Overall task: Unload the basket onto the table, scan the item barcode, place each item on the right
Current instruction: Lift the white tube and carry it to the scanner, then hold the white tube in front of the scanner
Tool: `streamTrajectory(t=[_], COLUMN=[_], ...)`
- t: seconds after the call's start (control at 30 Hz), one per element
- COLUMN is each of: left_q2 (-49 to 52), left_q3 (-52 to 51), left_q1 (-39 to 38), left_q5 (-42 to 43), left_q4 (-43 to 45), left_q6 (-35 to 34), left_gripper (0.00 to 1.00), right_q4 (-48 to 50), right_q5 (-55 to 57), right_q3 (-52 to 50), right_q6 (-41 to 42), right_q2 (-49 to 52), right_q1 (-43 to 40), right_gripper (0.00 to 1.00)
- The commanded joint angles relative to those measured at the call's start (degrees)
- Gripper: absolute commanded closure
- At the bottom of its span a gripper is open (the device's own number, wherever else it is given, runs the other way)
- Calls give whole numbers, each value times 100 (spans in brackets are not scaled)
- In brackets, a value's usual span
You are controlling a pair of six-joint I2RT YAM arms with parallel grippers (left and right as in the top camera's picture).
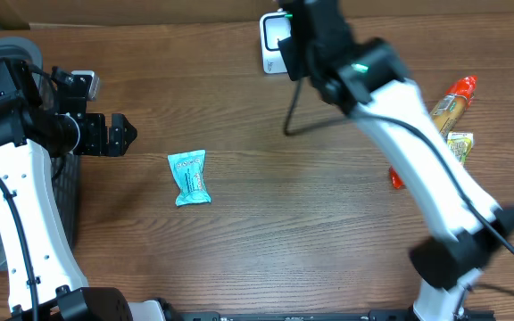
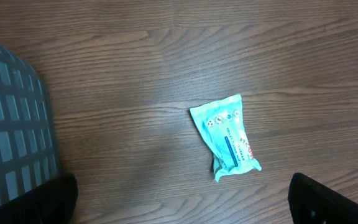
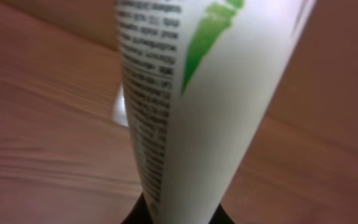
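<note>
Right gripper clamps the white tube — long axis pointing out from its jaws, just beside the far barcode scanner (left gripper splayed, empty).

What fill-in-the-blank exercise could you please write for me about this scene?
The right end effector grips a white tube bearing a ___ mark.
The left end effector stands ___, holding nothing.
The teal packet lies nearer the ___ end effector.
Missing words: green; open; left.

Wood-grain table, glossy tube (plastic)
</note>
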Motion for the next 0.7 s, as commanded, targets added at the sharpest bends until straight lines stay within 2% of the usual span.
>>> streamTrajectory(t=[0.0, 0.17, 0.27, 0.4, 0.67], left_q2=[35, 35, 35, 35, 35], left_q3=[0, 0, 0, 0, 0], left_q1=[-7, -7, -7, -7, -7], left_q5=[66, 66, 66, 66, 66], left_q4=[4, 4, 4, 4, 4], left_q6=[129, 131, 129, 131, 129], left_gripper=[0, 0, 1, 1, 0], right_q4=[505, 1639, 2229, 2889, 3331], right_q5=[1657, 1982, 1978, 1851, 1346], right_q3=[57, 57, 57, 57, 57], right_q6=[-1755, -3801, -4507, -4824, -4822], right_q2=[533, 1373, 1676, 1956, 2234], right_q1=[-59, -142, -181, -249, -470], right_gripper=[96, 96, 96, 96, 96])
